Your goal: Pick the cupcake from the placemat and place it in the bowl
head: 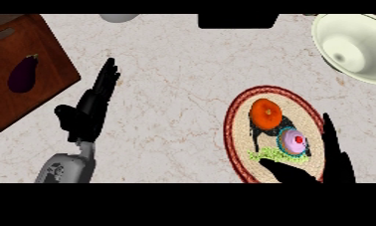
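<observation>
The cupcake (294, 142), pink-frosted with a red cherry in a teal wrapper, stands on the round woven placemat (240, 120) with a red rim at the lower right. An orange fruit (265, 112) sits just beyond it on the same mat. My right hand (334, 158) comes in from the lower right, open, with fingers along the cupcake's right side and the thumb in front of it. The pale bowl (351, 46) lies at the upper right, partly cut off. My left hand (94, 103) rests open at the left, fingers pointing away.
A wooden cutting board (44, 56) at the far left carries a purple eggplant (23, 73). A black object (238, 20) and a white rounded object (119, 17) sit at the counter's far edge. Marble counter stretches between the hands.
</observation>
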`<state>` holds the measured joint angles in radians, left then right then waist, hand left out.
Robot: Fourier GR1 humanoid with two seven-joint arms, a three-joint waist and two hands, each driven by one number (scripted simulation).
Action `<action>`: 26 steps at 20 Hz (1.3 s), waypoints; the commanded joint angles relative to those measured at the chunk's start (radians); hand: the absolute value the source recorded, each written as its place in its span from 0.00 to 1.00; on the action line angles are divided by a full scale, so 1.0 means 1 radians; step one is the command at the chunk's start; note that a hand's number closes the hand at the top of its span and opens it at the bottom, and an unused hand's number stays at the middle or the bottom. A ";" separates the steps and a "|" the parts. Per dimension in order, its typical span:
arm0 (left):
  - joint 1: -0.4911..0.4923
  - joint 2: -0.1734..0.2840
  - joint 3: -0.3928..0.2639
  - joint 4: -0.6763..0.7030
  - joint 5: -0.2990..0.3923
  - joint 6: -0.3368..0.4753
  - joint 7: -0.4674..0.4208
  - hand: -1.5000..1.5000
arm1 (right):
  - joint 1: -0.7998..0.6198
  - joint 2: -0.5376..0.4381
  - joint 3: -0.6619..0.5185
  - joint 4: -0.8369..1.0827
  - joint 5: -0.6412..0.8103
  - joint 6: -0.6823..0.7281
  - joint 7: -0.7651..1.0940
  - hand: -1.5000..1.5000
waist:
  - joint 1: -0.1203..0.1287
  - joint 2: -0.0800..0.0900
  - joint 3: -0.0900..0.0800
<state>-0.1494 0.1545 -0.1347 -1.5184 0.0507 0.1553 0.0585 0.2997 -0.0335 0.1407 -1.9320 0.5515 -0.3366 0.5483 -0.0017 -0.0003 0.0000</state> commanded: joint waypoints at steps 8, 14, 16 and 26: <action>-0.004 -0.043 0.036 -0.025 -0.036 -0.023 0.033 0.50 | -0.095 -0.017 -0.052 0.160 -0.041 0.050 -0.046 0.00 | 0.000 0.000 0.000; -0.017 -0.056 0.016 -0.060 -0.057 0.005 0.079 0.50 | -0.115 -0.090 0.039 0.214 0.064 0.122 -0.114 1.00 | 0.002 0.000 0.000; -0.018 -0.035 0.051 -0.015 -0.041 -0.046 0.051 0.50 | -0.109 -0.056 0.064 0.201 0.080 0.110 -0.113 1.00 | 0.000 0.000 0.000; 0.013 -0.044 0.036 -0.008 -0.042 -0.045 0.005 0.50 | -0.204 -0.395 0.059 0.196 -0.335 0.658 -0.597 1.00 | 0.019 0.004 0.003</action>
<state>-0.1412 0.1078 -0.1077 -1.5332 -0.0012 0.1179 0.0721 0.1222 -0.3142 0.2093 -1.7483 0.3424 0.1377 0.1211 0.0126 0.0001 0.0014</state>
